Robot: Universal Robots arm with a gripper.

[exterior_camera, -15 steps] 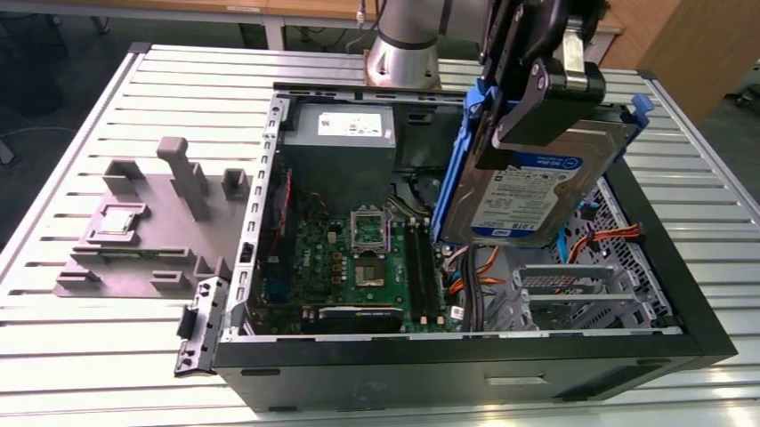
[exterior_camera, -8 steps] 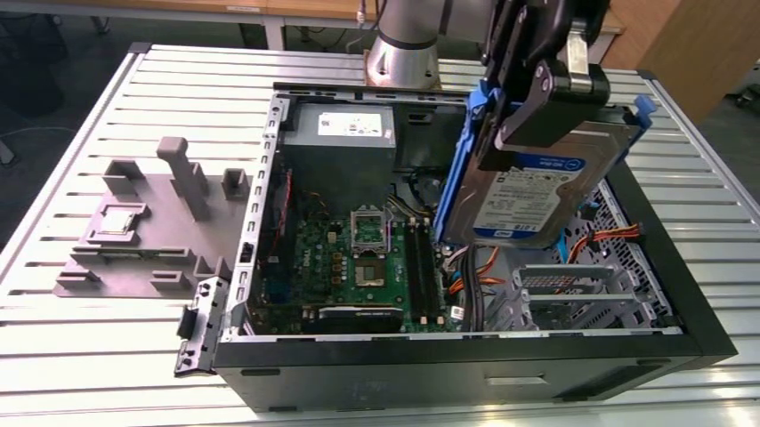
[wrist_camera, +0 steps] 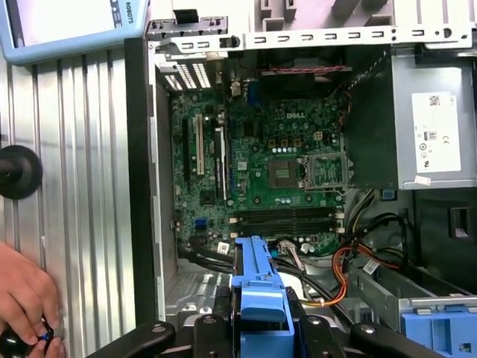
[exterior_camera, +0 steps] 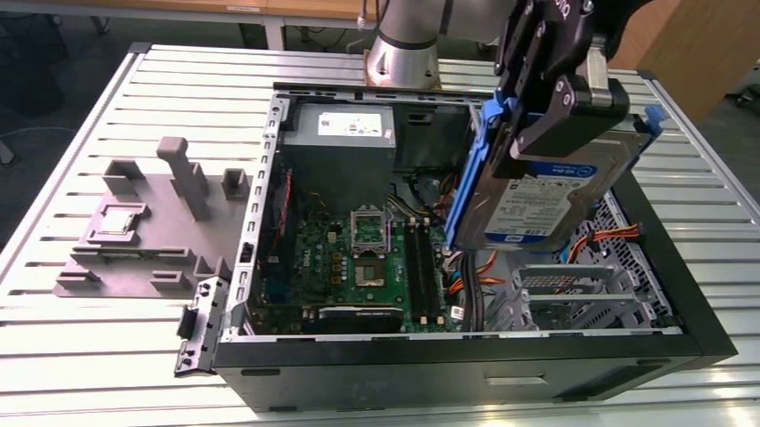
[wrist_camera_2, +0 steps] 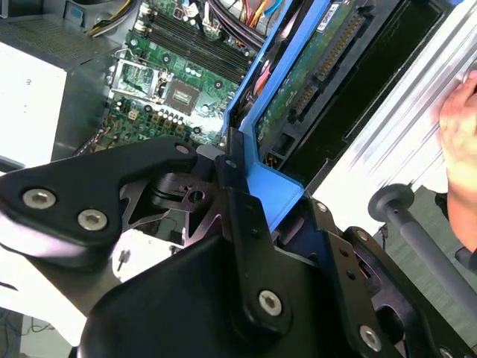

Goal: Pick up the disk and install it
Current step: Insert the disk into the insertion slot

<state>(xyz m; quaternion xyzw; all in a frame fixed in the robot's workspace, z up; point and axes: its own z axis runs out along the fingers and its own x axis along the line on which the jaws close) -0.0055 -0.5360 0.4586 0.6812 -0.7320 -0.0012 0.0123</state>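
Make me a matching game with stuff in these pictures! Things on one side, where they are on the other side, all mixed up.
Things:
1. disk
2. green circuit board
3. grey box with a white sticker
4. grey plastic stand

Places:
A. on the slatted table, outside the computer case, at the exterior view's left
B. flat on the floor of the open case
C. held by the gripper above the case
D. inside the case, in a far corner in the exterior view

Pairs: 1-C, 2-B, 3-D, 4-A
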